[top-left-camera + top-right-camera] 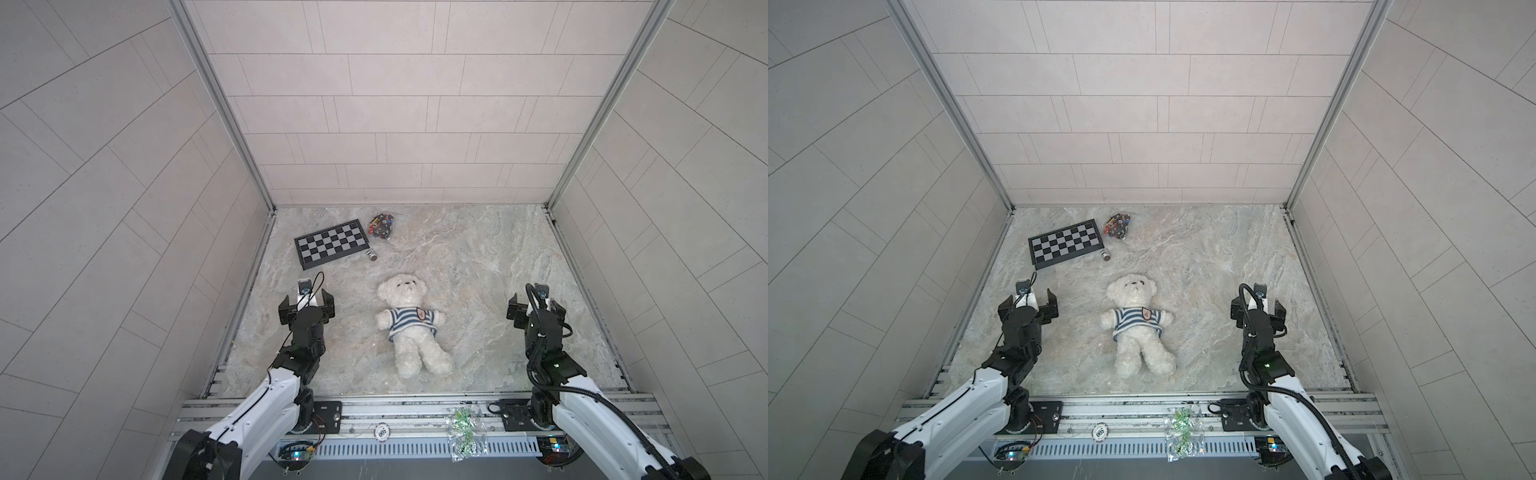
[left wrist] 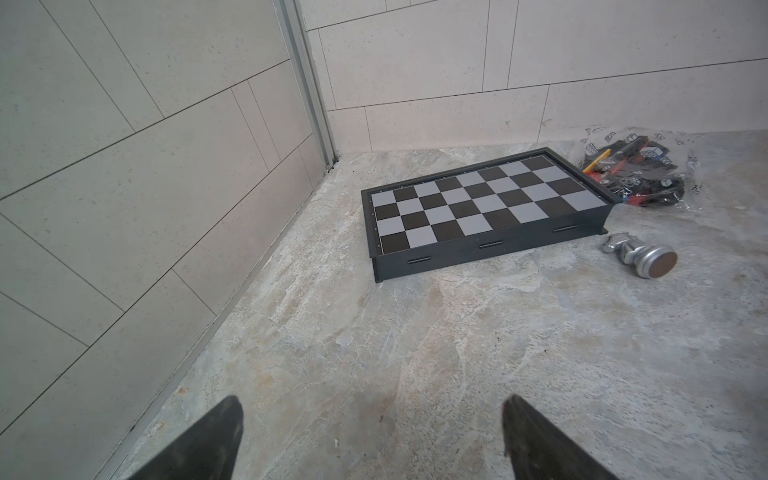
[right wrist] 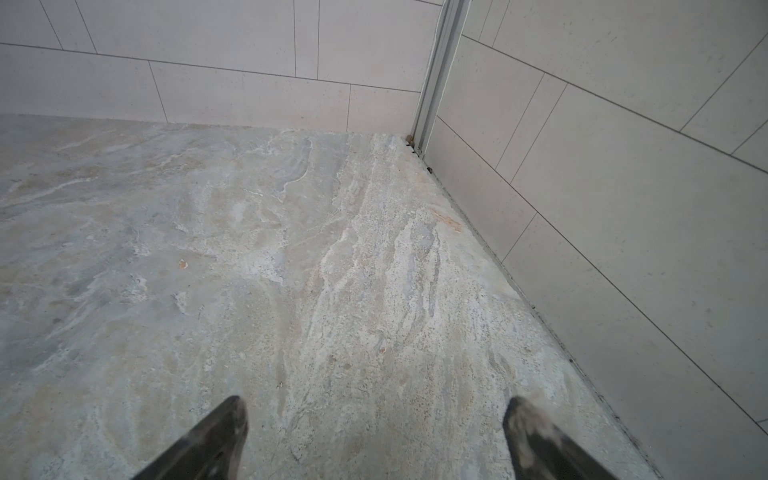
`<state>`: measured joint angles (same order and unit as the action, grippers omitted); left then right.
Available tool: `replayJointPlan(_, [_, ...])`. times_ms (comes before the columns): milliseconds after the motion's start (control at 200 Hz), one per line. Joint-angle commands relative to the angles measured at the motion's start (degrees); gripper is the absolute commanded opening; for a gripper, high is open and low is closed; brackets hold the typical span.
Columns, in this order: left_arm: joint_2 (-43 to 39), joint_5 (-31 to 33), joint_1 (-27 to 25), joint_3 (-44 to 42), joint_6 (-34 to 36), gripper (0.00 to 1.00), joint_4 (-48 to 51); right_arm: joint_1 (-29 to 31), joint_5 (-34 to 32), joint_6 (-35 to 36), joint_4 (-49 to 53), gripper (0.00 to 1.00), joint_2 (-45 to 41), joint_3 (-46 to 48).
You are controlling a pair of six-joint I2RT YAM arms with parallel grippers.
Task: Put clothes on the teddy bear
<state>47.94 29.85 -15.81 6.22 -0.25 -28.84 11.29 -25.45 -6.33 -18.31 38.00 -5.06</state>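
Observation:
The white fluffy teddy bear [image 1: 409, 324] [image 1: 1138, 322] lies on its back in the middle of the marbled table, head toward the back wall, in both top views. A blue-and-white striped shirt [image 1: 411, 322] [image 1: 1137, 321] with a chest badge covers its torso, both arms through the sleeves. My left gripper [image 1: 306, 305] [image 1: 1027, 305] [image 2: 372, 409] hangs open to the bear's right, well apart from it, with only bare table between its fingers. On the bear's left, equally far off, my right gripper [image 1: 536, 307] [image 1: 1258, 307] [image 3: 374, 409] is open and empty. Neither wrist view shows the bear.
A folded chessboard case [image 1: 331, 248] [image 2: 486, 212] lies at the back left. Beside it are a clear bag of small parts [image 1: 381, 225] [image 2: 640, 174] and a silver chess piece [image 1: 371, 254] [image 2: 642, 255] on its side. Tiled walls enclose three sides. A bag of green bits [image 1: 465, 436] rests on the front rail.

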Motion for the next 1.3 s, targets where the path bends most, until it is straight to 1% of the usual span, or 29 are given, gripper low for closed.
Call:
replayJointPlan(0, [2.5,-2.9,1.2,1.8,0.7,1.00,-4.8,-1.3,1.8,-0.6,-8.5,0.99,4.5,0.1])
replayJointPlan(255, [8.9,-5.2,3.5,3.5,0.6,1.00,-10.4,-3.1,3.4,-0.6,-20.5,0.99,19.5,-2.9])
replayJointPlan(355, [10.5,-5.5,3.8,3.9,0.7,1.00,-12.3,-4.2,5.7,-1.1,-22.2,0.99,23.4,-4.4])
replayJointPlan(581, [16.7,-6.6,3.8,5.9,1.6,1.00,-17.3,-5.0,6.0,-0.6,-27.4,0.98,29.3,-6.0])
replayJointPlan(681, [18.9,-6.5,3.8,7.0,2.1,1.00,-18.6,-5.1,5.7,0.0,-31.2,0.97,31.9,-6.1])
replayJointPlan(941, [21.8,-7.5,4.5,8.0,1.7,1.00,-21.5,-5.2,6.2,1.5,-31.9,0.97,34.9,-8.0])
replayJointPlan(1221, [25.4,-9.1,5.5,9.3,1.8,1.00,-25.0,-5.2,5.7,2.9,-35.2,0.96,39.7,-10.1])
replayJointPlan(1297, [28.2,-9.7,6.0,8.3,1.8,1.00,-30.5,-5.3,4.6,3.3,-37.3,0.97,42.3,-10.5])
